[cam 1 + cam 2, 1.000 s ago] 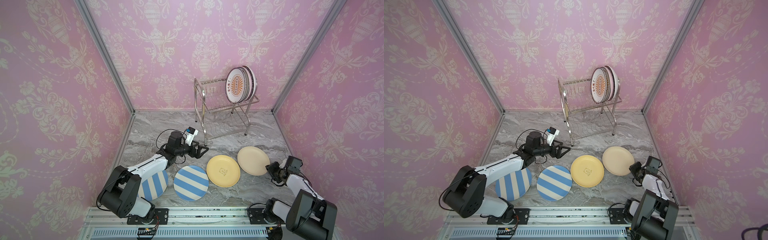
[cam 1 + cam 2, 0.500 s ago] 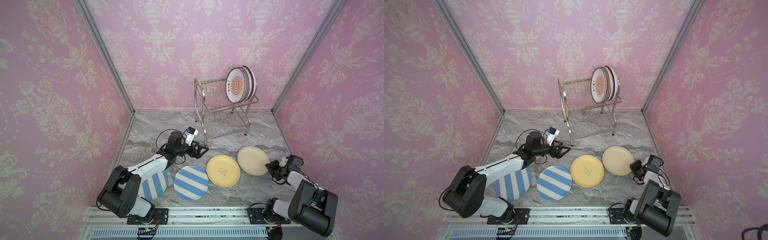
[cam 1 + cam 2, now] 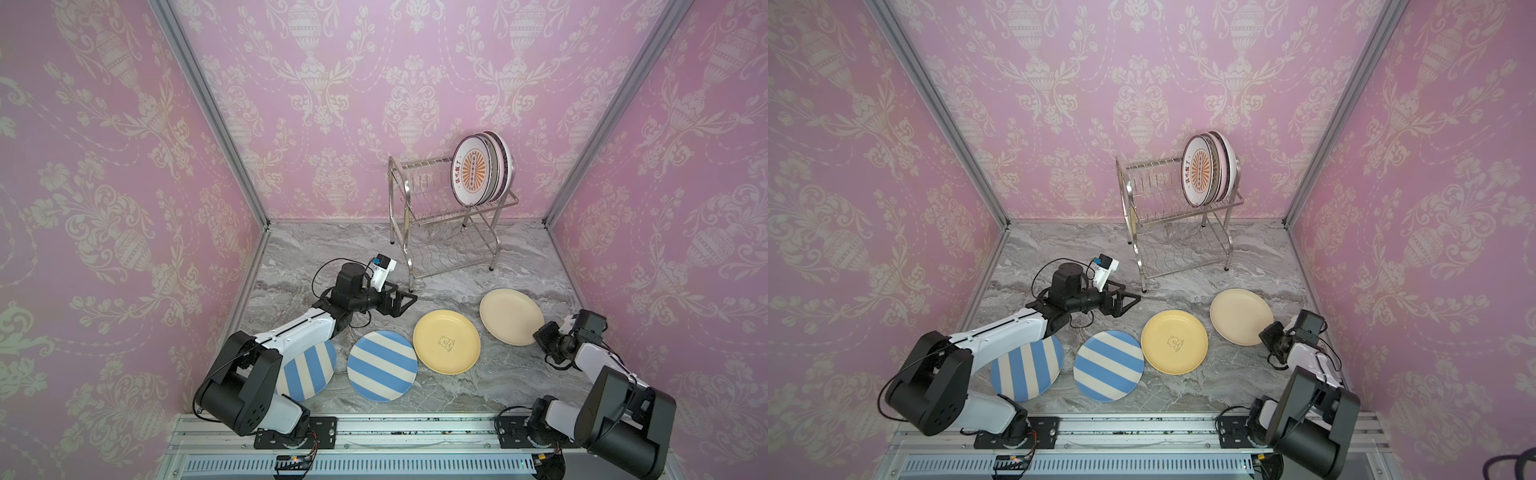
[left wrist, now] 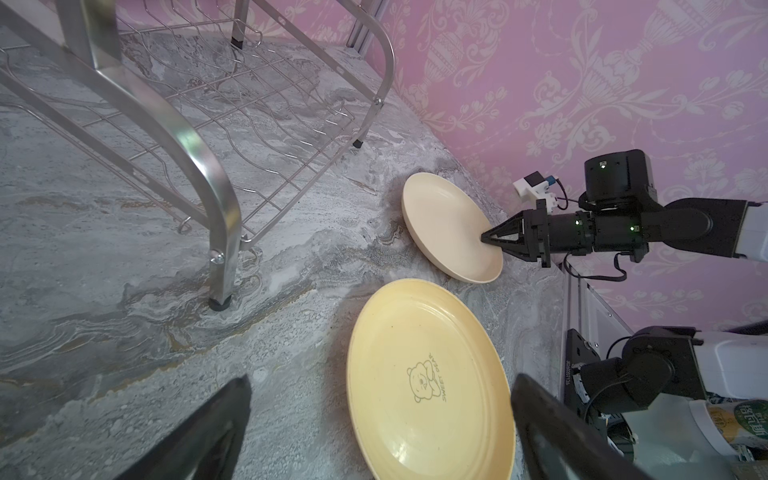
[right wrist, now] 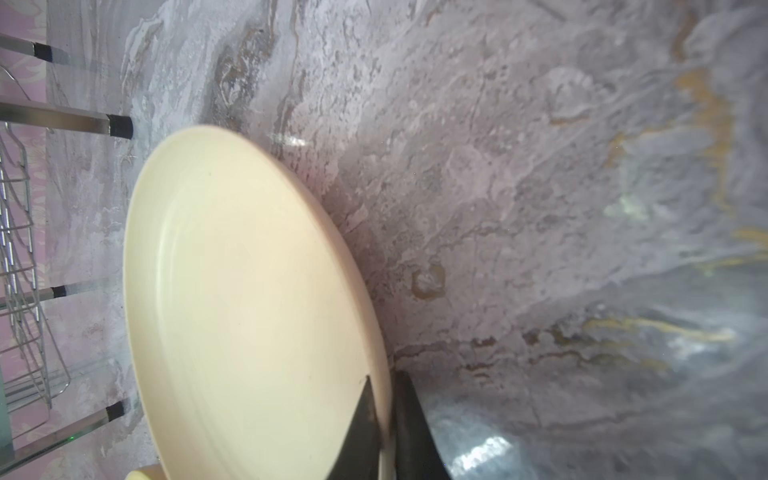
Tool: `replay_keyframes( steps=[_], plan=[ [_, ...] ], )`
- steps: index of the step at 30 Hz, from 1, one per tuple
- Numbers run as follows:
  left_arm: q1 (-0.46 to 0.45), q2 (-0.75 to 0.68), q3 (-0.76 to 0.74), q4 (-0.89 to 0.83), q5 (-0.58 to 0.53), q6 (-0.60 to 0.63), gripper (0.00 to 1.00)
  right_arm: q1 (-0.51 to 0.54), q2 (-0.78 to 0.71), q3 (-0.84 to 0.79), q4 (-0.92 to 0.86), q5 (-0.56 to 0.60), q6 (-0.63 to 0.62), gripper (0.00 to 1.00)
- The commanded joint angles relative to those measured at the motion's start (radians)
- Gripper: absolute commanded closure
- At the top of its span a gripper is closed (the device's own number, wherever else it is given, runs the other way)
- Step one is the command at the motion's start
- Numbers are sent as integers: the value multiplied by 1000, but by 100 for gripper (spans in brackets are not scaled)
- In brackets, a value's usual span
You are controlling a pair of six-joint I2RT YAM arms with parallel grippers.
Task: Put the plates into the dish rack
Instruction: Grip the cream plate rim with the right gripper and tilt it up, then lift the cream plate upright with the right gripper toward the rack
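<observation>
The dish rack [image 3: 469,214] [image 3: 1183,220] stands at the back, and several plates [image 3: 476,174] [image 3: 1202,174] sit upright on its top shelf, an orange sunburst one in front. A beige plate [image 3: 509,313] [image 3: 1239,313] [image 4: 449,224] [image 5: 249,291] lies on the table, and my right gripper [image 3: 538,336] [image 3: 1264,334] [image 4: 484,237] [image 5: 384,378] is shut on its near rim. A yellow plate [image 3: 446,347] [image 3: 1174,341] [image 4: 428,382] and two blue-striped plates [image 3: 381,365] [image 3: 307,372] [image 3: 1108,365] lie flat. My left gripper [image 3: 405,301] [image 3: 1129,301] [image 4: 380,380] is open and empty near the rack's front foot.
The rack's lower shelf [image 4: 266,108] holds nothing. Pink walls close the table on three sides, and an aluminium rail [image 3: 415,428] runs along the front. The left arm [image 3: 299,332] lies over one striped plate. A bottle [image 4: 723,419] shows past the table's edge.
My right gripper has shut on the beige plate's rim after shifting a little toward it. The left arm has not moved.
</observation>
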Motion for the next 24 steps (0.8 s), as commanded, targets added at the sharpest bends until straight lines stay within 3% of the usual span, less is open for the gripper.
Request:
replay_keyframes(
  steps=[1,7,14,18,20,24],
  plan=[
    [8,-19,-3,-13,-18,23,1,-5,-56,14,-50,34,-18,93],
    [8,-19,2,-8,-10,14,1,-4,-142,72,-170,75,-63,98],
    [13,-36,49,-79,-60,44,1,31,-342,258,-382,209,-73,100],
    [27,-44,73,-109,-75,60,1,183,-397,403,-432,368,-71,100],
    [43,-51,95,-132,-76,62,1,300,-371,505,-464,448,-101,100],
    [76,-72,121,-131,-71,61,1,432,-294,704,-508,540,-151,100]
  ],
)
